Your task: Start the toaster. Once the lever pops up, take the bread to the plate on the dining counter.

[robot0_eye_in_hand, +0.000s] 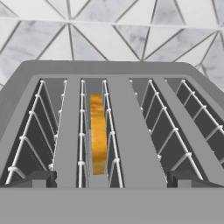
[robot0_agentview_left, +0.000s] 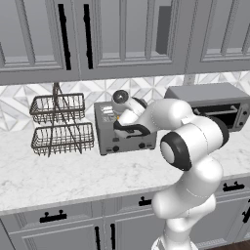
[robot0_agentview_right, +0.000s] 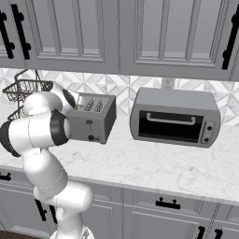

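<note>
The jaws are standing fully released, spread as wide as they go, and they are grasping nothing. In the hand view the two dark fingertips [robot0_eye_in_hand: 37, 178] are sitting far apart at the bottom corners, one over the outer left slot and the other over the inner right slot of the toaster [robot0_eye_in_hand: 131, 144]. No contact between a fingertip and the toaster can be confirmed from this angle. The gripper [robot0_eye_in_hand: 112, 179] is hanging directly above the toaster's top, looking down along its four slots.

The bread [robot0_eye_in_hand: 98, 133] is sitting inside the toaster, in the second slot from the left as the hand view shows it, standing on edge between the white wire guides. Only its golden-orange edge is showing. The other three slots are showing bare wire guides.

In the left base view the toaster [robot0_agentview_left: 108, 139] is resting on the marble desk [robot0_agentview_left: 58, 176], with its black knobs facing forward; the arm's wrist is covering its upper right part. A two-tier wire basket [robot0_agentview_left: 61, 124] is standing just to its left and a toaster oven [robot0_agentview_left: 210, 97] is standing to its right, against the patterned tile wall.

In the right base view the toaster [robot0_agentview_right: 95, 119] is appearing beside the arm's elbow, with the toaster oven [robot0_agentview_right: 175, 116] well apart to its right on the same desk [robot0_agentview_right: 154, 163]. A small spot of orange is showing at the toaster's top near the wrist.
</note>
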Tool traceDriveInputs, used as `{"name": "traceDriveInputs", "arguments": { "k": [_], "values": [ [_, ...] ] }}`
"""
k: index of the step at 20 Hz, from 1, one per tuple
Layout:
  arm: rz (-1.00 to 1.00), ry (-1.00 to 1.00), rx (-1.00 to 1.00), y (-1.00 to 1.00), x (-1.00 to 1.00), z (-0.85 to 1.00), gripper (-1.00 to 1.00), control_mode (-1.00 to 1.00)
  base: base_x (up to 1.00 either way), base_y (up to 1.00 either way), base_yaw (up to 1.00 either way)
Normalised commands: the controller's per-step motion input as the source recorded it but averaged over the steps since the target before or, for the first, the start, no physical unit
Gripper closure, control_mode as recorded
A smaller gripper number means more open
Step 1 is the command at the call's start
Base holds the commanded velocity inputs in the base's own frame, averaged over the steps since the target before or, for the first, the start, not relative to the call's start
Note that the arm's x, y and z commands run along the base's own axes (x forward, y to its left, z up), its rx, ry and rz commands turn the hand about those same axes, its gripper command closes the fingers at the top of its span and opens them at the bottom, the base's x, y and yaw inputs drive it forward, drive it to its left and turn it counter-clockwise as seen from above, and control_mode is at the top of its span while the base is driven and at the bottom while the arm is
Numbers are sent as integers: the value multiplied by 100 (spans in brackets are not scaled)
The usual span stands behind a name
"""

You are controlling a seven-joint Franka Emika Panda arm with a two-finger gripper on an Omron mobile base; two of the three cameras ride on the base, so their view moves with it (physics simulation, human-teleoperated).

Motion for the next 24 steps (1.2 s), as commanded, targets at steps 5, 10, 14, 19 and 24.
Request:
{"name": "traceDriveInputs", "arguments": {
  "k": [5, 10, 14, 19, 24],
  "values": [
    [0, 0, 0, 0, 0, 0, -100, -100, 0, 0, 0],
    [0, 0, 0, 0, 0, 0, -100, -100, 0, 0, 0],
    [0, 0, 0, 0, 0, 0, -100, -100, 0, 0, 0],
    [0, 0, 0, 0, 0, 0, -100, -100, 0, 0, 0],
    [0, 0, 0, 0, 0, 0, -100, -100, 0, 0, 0]
  ]
}}
